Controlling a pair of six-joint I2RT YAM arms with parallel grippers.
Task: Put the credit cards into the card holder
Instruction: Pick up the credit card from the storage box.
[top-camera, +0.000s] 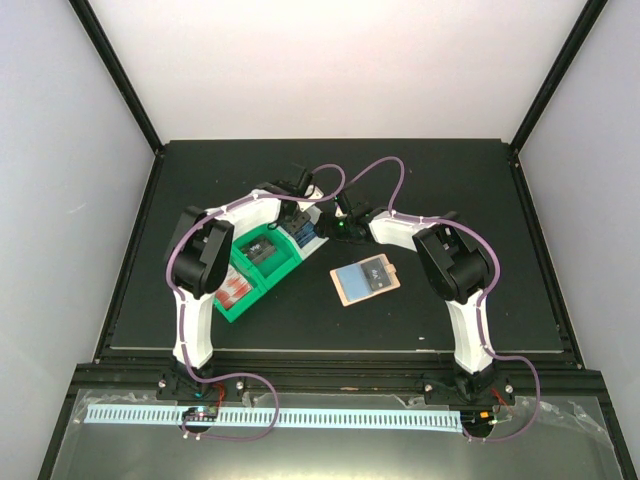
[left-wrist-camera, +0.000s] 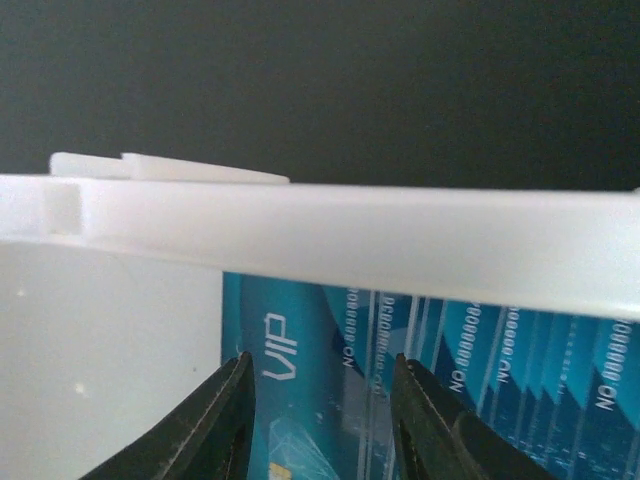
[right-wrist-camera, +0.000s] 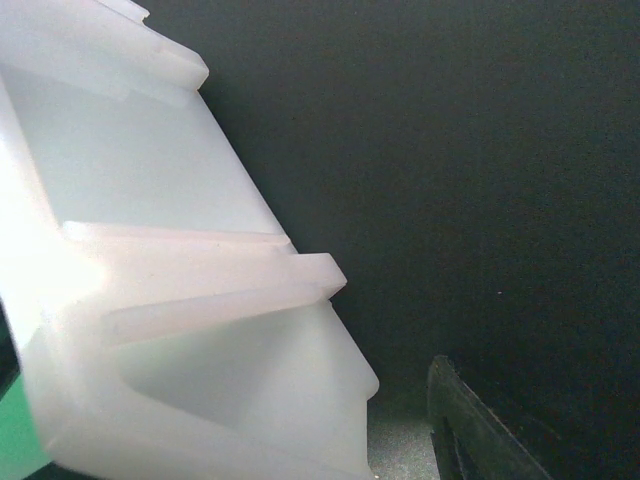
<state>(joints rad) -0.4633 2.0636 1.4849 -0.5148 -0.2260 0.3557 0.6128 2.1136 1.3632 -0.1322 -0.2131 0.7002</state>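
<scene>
The left gripper (left-wrist-camera: 318, 420) is seen reaching down into the white plastic bin (left-wrist-camera: 330, 235), its 2 dark fingers (left-wrist-camera: 215, 425) standing apart on either side of the front edge of a stack of blue rectangular plastic credit cards (left-wrist-camera: 480, 380) marked VIP; no contact with a card is visible yet, so the cards are judged not gripped; the jaws are apart but not wide. The tan leather-like folding card holder (top-camera: 366, 279) lies open on the black table (top-camera: 450, 180) between the 2 arms, well apart from the bins, with what appears to be a dark card on its inner face. In the overhead view the green plastic bin (top-camera: 262, 270) is beside the white one, with red cards (top-camera: 233, 291) at its near end. The right gripper (right-wrist-camera: 470, 430) is held just beside the outer wall of the white bin; only 1 finger shows, so whether its jaws are apart cannot be told from the pictures; nothing is seen held. For a good pick, only the front card should be taken; the fingers should be centred on its top edge, closed gently so that the neighbouring cards are not dragged, and lifted straight up clear of the bin rim before any swing toward the holder; the bin may shift if the rim is caught.
</scene>
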